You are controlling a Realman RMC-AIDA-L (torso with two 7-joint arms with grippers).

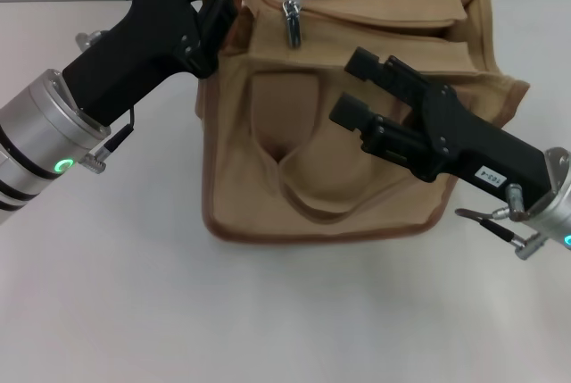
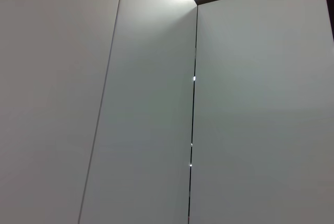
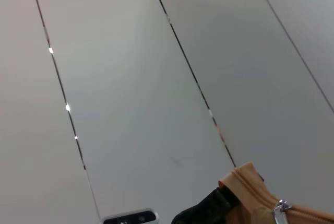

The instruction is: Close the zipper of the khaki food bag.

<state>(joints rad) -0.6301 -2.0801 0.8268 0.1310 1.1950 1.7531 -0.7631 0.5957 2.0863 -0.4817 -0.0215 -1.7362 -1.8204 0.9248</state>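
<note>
1. The right gripper point(image 1: 357, 88) hovers over the front of the khaki food bag point(image 1: 348, 182). Its two black fingers point(image 1: 375, 63) stand apart with a clear gap between them and hold nothing.
2. The bag is a boxy tan canvas tote that stands on the white table point(image 1: 268, 312). Darker brown piping runs along its bottom edge and its side edge.
3. Below and just beside the right fingers, the front of the bag has a pocket, and a wide strap handle point(image 1: 308, 197) hangs down over it in a loop.
4. Beyond the right fingers, the top of the bag looks loose and folded, and its flaps lie one behind the other.
5. The zipper point(image 1: 292, 19) is on the top edge, between the two grippers and nearer to the left one. Its small silver pull tab hangs down over the front. In the right wrist view the same tab point(image 3: 282, 208) shows at the tan corner of the bag.
6. The left gripper point(image 1: 219, 4) is at the far top corner of the bag, and its black fingers point(image 1: 217, 17) are clamped on the canvas edge there.
7. The left wrist view shows only grey wall panels point(image 2: 156, 104) and a bright light strip at the top.
</note>
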